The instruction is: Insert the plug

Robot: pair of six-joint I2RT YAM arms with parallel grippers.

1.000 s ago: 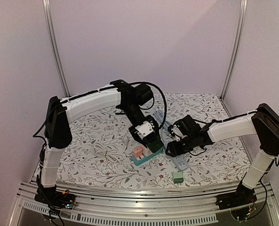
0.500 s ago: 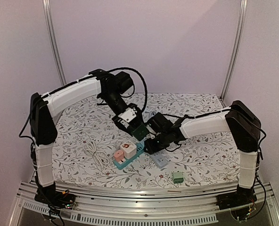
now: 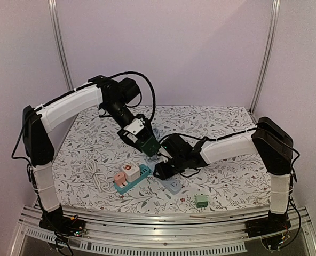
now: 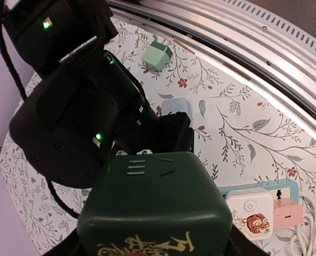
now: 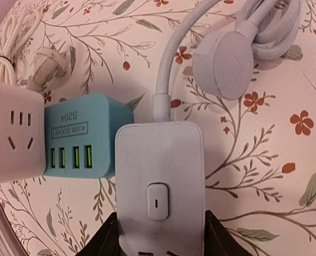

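My left gripper (image 3: 149,148) is shut on a dark green cube plug (image 3: 147,144), held in the air above the table. In the left wrist view the plug (image 4: 152,208) fills the lower frame, its slot marks facing the camera. Below it my right gripper (image 3: 162,172) is shut on the sides of a pale grey power strip (image 3: 173,185). The right wrist view shows this strip (image 5: 159,160) with its switch, black fingers (image 5: 107,237) pressing both edges. A teal power strip (image 3: 143,170) carrying a white adapter (image 3: 131,172) and a pink adapter (image 3: 120,178) lies just to the left.
A small light green cube (image 3: 201,200) lies near the front edge. A coiled white cable (image 3: 97,176) lies left of the teal strip. The pale strip's cable and round plug (image 5: 222,64) lie beyond it. The flowered tablecloth (image 3: 232,181) covers the table.
Both arms have swung left. The teal strip with its adapters and the pale strip have shifted left on the table. The right gripper's jaws closed in on the pale strip.
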